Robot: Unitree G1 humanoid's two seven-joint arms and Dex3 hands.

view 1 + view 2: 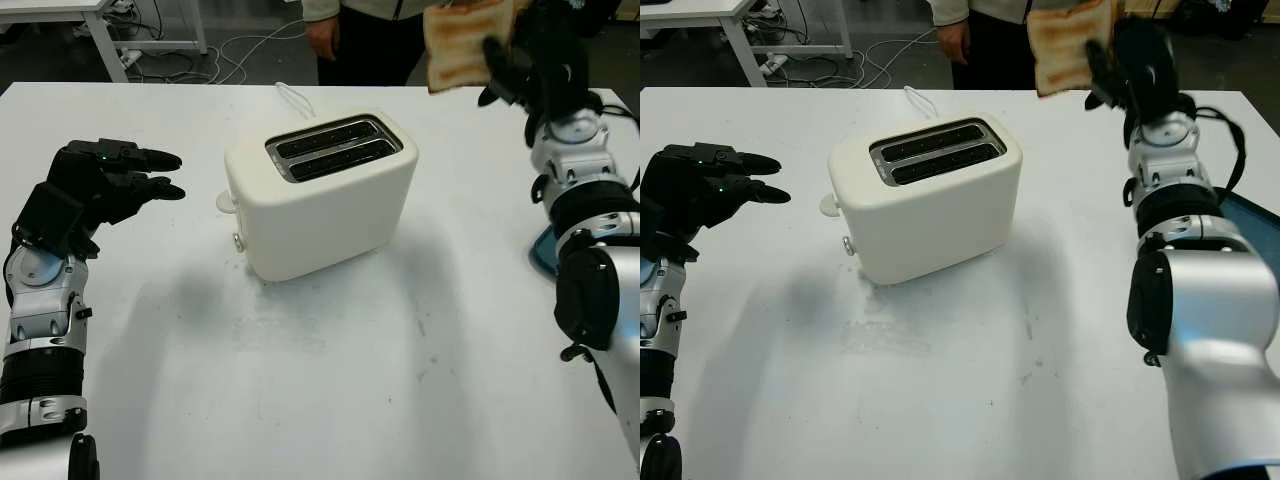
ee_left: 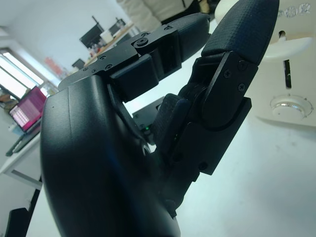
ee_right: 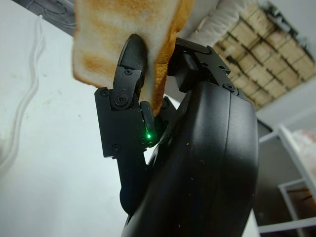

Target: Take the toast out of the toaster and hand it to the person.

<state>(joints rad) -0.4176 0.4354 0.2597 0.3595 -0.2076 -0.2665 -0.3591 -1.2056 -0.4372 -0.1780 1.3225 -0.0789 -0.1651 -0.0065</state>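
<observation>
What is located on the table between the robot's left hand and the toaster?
Nothing: in the left eye view, bare white table separates the open left hand from the toaster.

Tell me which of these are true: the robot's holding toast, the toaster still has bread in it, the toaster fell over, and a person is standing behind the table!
1. The right hand holds the toast up in the air. True.
2. The toaster has bread in its slots. False: both slots look empty.
3. The toaster has fallen over. False: it stands upright on the table.
4. A person stands at the far side of the table. True.
5. The left hand grips the toaster. False: it is open, beside the toaster and apart from it.
</observation>
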